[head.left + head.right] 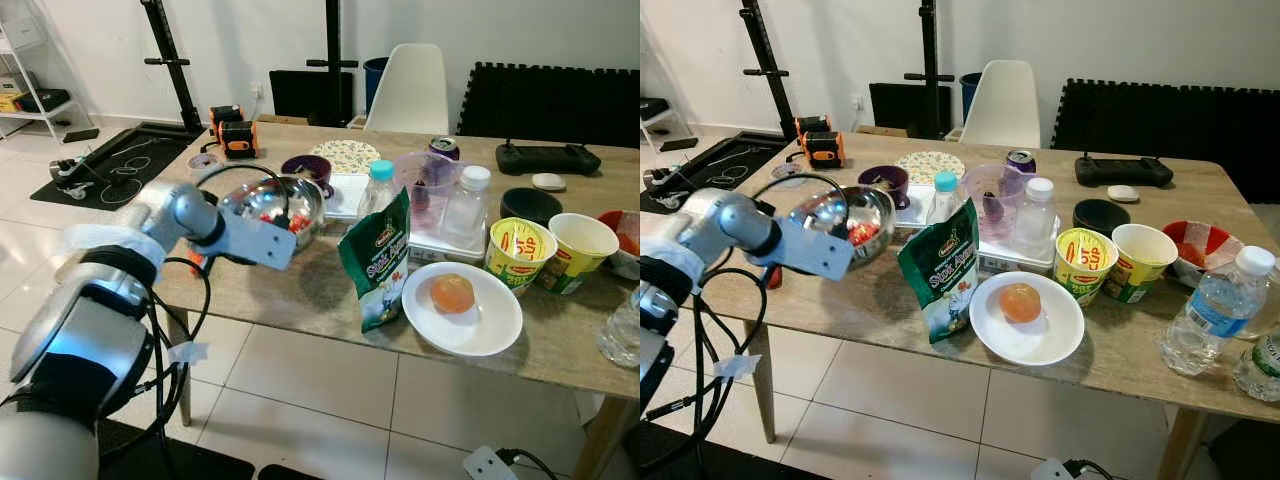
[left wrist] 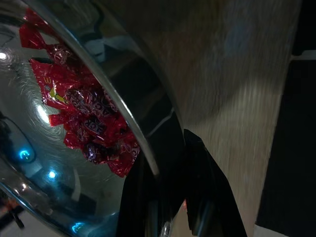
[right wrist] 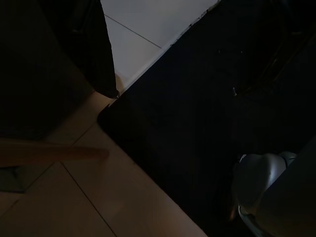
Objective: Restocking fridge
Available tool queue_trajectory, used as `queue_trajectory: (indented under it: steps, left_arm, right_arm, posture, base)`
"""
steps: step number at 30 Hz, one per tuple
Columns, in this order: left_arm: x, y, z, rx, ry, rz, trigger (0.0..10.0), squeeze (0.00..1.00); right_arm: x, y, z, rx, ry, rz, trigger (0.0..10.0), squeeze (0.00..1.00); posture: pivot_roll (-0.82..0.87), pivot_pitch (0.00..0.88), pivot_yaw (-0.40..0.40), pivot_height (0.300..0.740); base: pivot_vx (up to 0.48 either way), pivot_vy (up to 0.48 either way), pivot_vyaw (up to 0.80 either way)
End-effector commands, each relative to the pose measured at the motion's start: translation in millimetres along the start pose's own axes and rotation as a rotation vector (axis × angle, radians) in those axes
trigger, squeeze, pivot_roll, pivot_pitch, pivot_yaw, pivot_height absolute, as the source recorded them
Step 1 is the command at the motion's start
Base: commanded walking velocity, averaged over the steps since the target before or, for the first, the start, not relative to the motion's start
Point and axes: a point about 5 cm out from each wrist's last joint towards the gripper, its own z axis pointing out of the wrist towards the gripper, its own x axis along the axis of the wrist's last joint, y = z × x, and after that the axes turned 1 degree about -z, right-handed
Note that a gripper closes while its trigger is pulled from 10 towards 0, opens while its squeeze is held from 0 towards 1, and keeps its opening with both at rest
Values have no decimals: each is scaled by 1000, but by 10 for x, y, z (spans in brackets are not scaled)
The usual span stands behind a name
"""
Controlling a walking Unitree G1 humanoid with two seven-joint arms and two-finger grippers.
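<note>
A shiny steel bowl (image 1: 283, 203) holding red wrapped candies (image 2: 89, 123) is held in the air above the left end of the wooden table (image 1: 320, 295). My left gripper (image 2: 165, 158) is at the bowl's near rim, one black finger inside the rim and one outside, shut on it. In the left eye view the silver wrist covers the fingers at the bowl (image 1: 855, 215). A green snack bag (image 1: 378, 262), two clear bottles (image 1: 468, 205) and a white plate (image 1: 500, 335) with an orange fruit (image 1: 452, 293) stand to the right. My right arm hangs idle over a dark floor mat (image 3: 207, 98).
Two noodle cups (image 1: 520, 252), a purple bowl (image 1: 307, 168), a drink can (image 1: 444, 148), a black controller (image 1: 547, 157) and a water bottle (image 1: 1212, 310) crowd the table. A white chair (image 1: 408, 90) stands behind it. Tiled floor (image 1: 300, 380) lies in front.
</note>
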Motion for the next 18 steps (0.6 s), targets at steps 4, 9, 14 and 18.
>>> queue_trajectory:
  steps: [4, 9, 14, 18]
  left_arm:
    - [-362, -26, -355, 105, -144, -106, 0, 0]
    - [-694, 93, -593, 175, -245, -247, 1137, 0]
    - [-963, 291, -714, 235, -303, -387, 8824, 0]
    - [-1252, 630, -756, 263, -377, -538, 10000, 0]
  right_arm:
    - [15, -15, 2, 3, 4, 10, 10000, 0]
    - [12, -15, 2, 4, 2, 10, 10000, 0]
    - [7, -13, 1, 6, 1, 8, 10000, 0]
    - [3, -9, 1, 6, 0, 3, 10000, 0]
  posture:
    - [-78, 0, 44, 740]
    - [-71, 0, 45, 740]
    - [-66, 0, 41, 740]
    - [-64, 0, 39, 740]
  base:
    - [0, 0, 0]
    - [0, 0, 0]
    - [0, 0, 0]
    - [0, 0, 0]
